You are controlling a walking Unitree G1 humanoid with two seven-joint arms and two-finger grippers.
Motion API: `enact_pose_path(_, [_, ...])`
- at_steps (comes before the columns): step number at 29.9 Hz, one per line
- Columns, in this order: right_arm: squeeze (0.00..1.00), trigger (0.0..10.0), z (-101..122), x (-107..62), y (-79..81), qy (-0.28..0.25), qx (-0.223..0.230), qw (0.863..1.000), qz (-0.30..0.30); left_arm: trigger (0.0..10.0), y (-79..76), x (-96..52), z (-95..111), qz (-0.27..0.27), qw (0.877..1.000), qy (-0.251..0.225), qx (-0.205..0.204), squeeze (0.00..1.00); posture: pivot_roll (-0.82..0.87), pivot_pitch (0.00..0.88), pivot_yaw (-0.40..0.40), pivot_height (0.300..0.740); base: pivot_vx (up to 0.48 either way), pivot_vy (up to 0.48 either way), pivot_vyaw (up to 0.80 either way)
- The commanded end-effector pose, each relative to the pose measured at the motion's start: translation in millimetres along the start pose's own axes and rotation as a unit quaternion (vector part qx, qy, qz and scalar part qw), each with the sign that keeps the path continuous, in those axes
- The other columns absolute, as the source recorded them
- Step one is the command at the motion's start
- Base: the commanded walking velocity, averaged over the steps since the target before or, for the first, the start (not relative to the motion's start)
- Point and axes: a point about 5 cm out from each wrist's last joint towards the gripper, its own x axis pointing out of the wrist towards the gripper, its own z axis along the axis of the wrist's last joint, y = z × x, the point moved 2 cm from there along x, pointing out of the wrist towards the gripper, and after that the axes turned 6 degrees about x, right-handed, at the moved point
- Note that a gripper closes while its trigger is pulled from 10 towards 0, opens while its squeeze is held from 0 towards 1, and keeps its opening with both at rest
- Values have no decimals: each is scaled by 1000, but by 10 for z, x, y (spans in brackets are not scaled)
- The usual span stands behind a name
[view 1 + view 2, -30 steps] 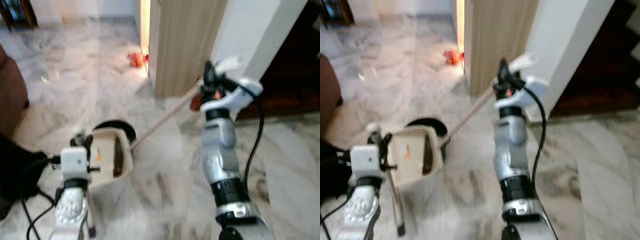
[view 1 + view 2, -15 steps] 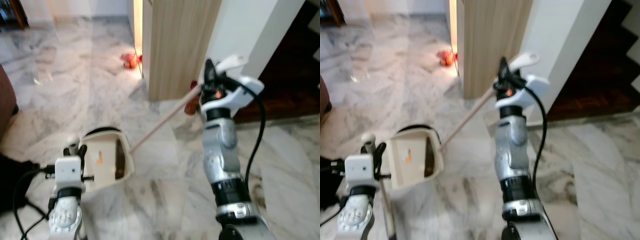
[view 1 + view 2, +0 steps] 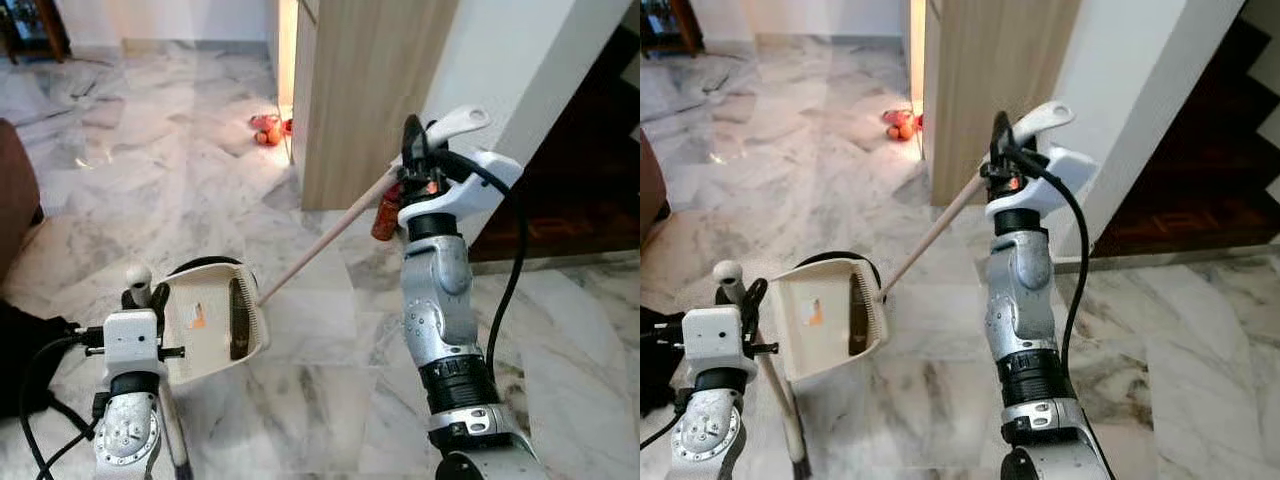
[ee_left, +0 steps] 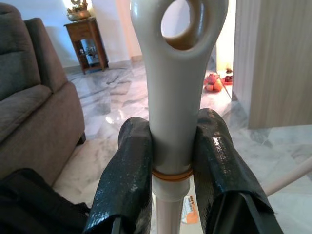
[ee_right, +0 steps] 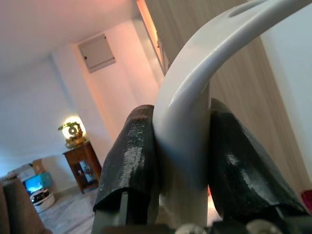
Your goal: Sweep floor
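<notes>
My left gripper [image 4: 171, 161] is shut on the cream broom handle [image 4: 178, 73], just under its hanging hole. The cream dustpan [image 3: 205, 315] hangs low at the left, its open side facing left. The right gripper [image 5: 183, 146] is shut on the dustpan's curved white grip [image 3: 455, 120], held high in front of the wooden panel. From there the pale dustpan pole [image 3: 325, 240] slants down and left to the dustpan.
A wooden panel [image 3: 370, 90] and a white wall [image 3: 500, 60] stand just ahead. Dark wood flooring [image 3: 580, 180] lies at the right. Small red and orange objects [image 3: 268, 128] lie by the panel's far edge, a red one [image 3: 385, 220] near its foot. A brown sofa [image 4: 34, 112] and black bag [image 3: 25, 350] are at the left.
The view has swung a little and sharpened as the camera moved. Both grippers keep their hold, and the broom and dustpan stay in much the same pose.
</notes>
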Motion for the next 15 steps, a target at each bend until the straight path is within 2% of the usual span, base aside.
enact_pose_path(1, [0,10000,152,73,66,-33,12,999,6,10000,-6,15,95,2,1000,-25,4,0,145,67,-82,740,0,0,0])
enact_pose_path(4, [0,10000,151,72,65,-32,11,999,6,10000,-8,15,95,2,1000,-24,1,0,145,68,-83,740,0,0,0])
enact_pose_path(15, [0,10000,138,61,55,-29,13,999,4,10000,-9,19,97,4,1000,-23,-1,0,143,81,-83,740,0,311,0])
